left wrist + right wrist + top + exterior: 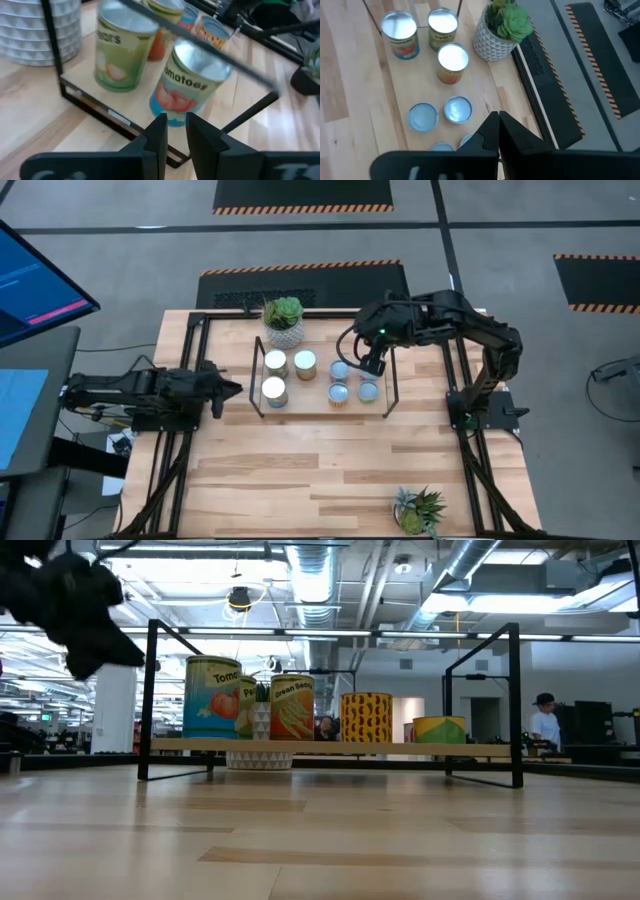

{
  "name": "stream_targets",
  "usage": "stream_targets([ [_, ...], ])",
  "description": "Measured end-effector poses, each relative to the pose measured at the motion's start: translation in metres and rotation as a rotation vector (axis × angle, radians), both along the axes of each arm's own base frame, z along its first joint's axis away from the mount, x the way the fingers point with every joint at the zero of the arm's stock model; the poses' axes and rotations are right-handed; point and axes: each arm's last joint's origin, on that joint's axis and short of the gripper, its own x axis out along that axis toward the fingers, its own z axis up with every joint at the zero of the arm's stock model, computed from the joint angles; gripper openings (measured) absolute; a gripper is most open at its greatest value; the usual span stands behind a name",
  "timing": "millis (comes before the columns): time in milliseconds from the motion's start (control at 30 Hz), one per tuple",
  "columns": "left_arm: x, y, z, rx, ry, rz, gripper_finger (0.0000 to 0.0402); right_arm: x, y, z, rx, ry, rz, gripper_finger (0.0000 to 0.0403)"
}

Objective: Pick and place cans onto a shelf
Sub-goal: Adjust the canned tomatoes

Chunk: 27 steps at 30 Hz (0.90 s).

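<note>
The shelf (pixel 305 397), a light-wood board with black wire end frames, stands mid-table. Three taller cans (pixel 275 364) stand on its left half, and several short blue-topped cans (pixel 340 393) on its right half. In the low view the tomato can (pixel 212 698) stands at the shelf's left end. My right gripper (pixel 373 366) hovers over the shelf's right half, shut and empty; its wrist view (pixel 498 125) looks down on the cans. My left gripper (pixel 236 390) is just left of the shelf, empty, its fingers a narrow gap apart (pixel 176 135), pointing at the tomato can (pixel 192 80).
A white patterned pot with a succulent (pixel 284 320) stands just behind the shelf's left end. A spiky potted plant (pixel 420 510) stands near the table's front right. Black rails (pixel 185 380) run along both table sides. Bare wood lies in front of the shelf.
</note>
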Motion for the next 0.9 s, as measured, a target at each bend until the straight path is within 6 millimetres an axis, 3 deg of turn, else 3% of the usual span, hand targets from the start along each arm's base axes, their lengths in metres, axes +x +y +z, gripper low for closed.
stream_targets([
  [267,-0.029,0.001,0.076,-0.048,-0.124,0.041,0.0057,0.000,0.000,0.000,-0.015,0.013,0.024,0.0017],
  [600,-0.050,0.007,0.149,-0.005,-0.570,0.211,0.0057,0.000,0.000,-0.001,-0.012,0.016,0.023,0.0023],
  [700,-0.034,0.006,0.156,0.062,-0.553,0.167,0.0057,0.000,0.000,-0.001,-0.013,0.018,0.025,0.0020],
  [900,0.030,0.003,0.150,0.080,-0.129,0.104,0.0057,0.000,-0.002,-0.001,-0.019,0.023,0.027,0.0017],
])
